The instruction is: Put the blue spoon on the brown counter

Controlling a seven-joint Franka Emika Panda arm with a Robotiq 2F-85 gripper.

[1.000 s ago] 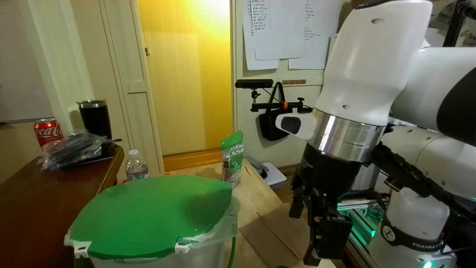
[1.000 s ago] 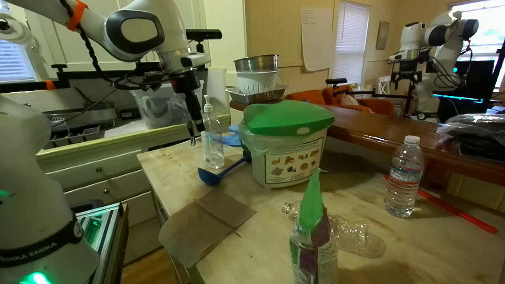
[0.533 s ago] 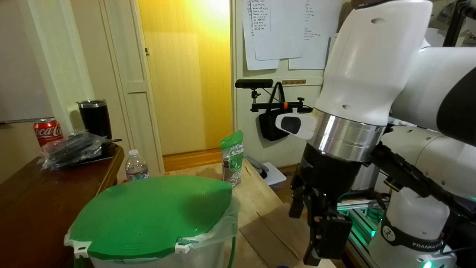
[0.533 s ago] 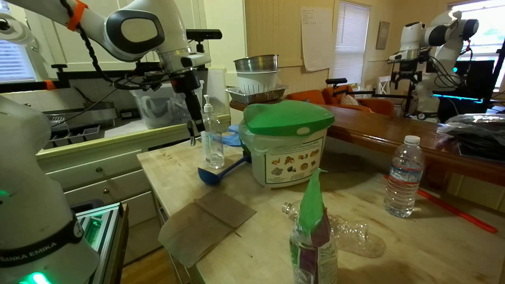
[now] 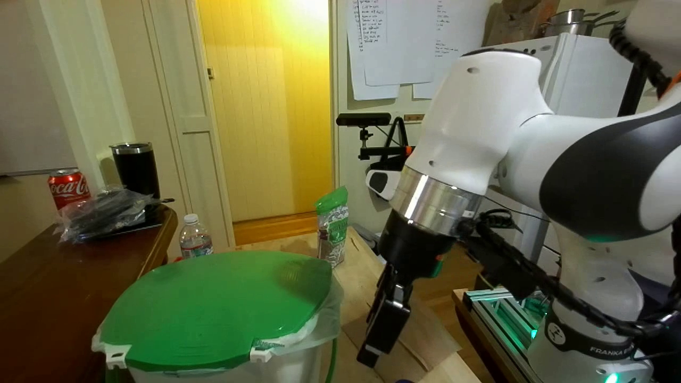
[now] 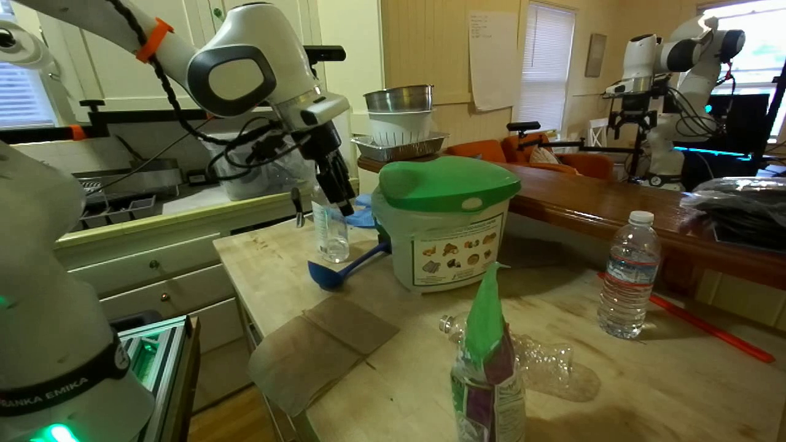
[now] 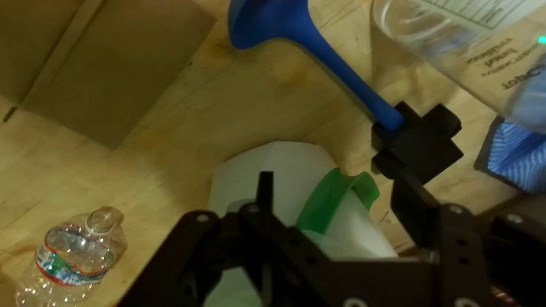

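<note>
Looking through the wrist view, we see the blue spoon (image 7: pixel 328 55) as a ladle-like piece in one deep, plain blue: a hollow, rounded head narrowing into a long, straight, slender handle. It lies on the pale wooden tabletop (image 6: pixel 417 350), and the end of its handle meets a black block (image 7: pixel 420 149) just beside the bin (image 6: pixel 451 245); we cannot tell how the two join. Above the tabletop, the gripper (image 7: pixel 332 183) tilts downward, its fingers spread wide. The brown counter (image 6: pixel 589 196), dark and glossy, runs behind the bin in an exterior view.

As for containers, we find the bin white-sided with a picture label, its green lid (image 6: pixel 451 184) set on over a clear plastic liner (image 6: pixel 396 219), so its contents are hidden from us. Near the spoon's handle stands a clear pump bottle (image 6: pixel 334 239); we cannot make out its level. A capped water bottle (image 6: pixel 629 279) stands upright near the counter, and a crumpled clear bottle (image 6: pixel 545 362) lies on its side, partly behind a green-topped bag (image 6: pixel 490 380). At one end of the counter, a foil tray (image 6: pixel 399 150) bears a white slotted container (image 6: pixel 400 126), topped by a metal bowl (image 6: pixel 402 99).
</note>
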